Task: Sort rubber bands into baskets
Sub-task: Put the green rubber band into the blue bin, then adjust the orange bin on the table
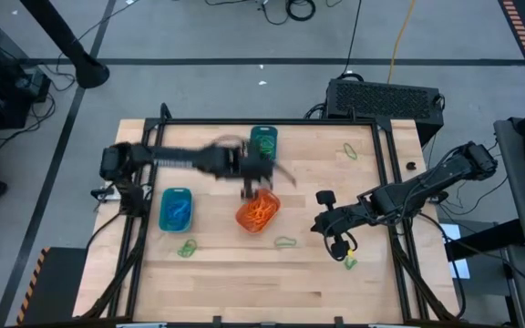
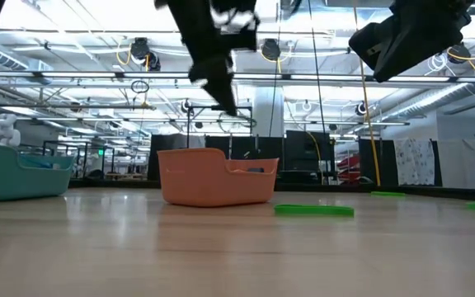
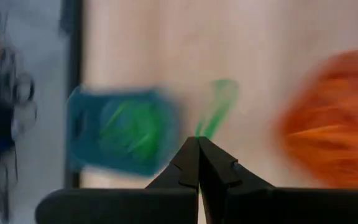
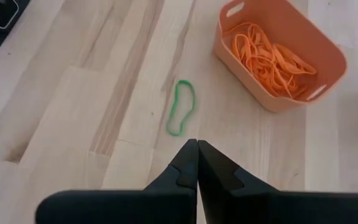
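- desk [image 1: 244, 273]: pale wood planks, dark metal frame round the edges.
- floor [image 1: 199, 36]: grey concrete, dark seam lines across it; black cables [image 1: 290, 9] coiled near the far side, a yellow cable [image 1: 399, 41] running toward the desk.
- black ribbed box [image 1: 386, 96] sits just behind the desk's far right corner.
- orange/black hazard stripe [image 1: 516, 23] at top right of the floor.
- low view: big open hall, ceiling beams w/ strip lights [image 2: 72, 58], hanging yellow cables [image 2: 130, 54], white column [image 2: 266, 111], pale curtain [image 2: 415, 161] at right, dark partitions behind.
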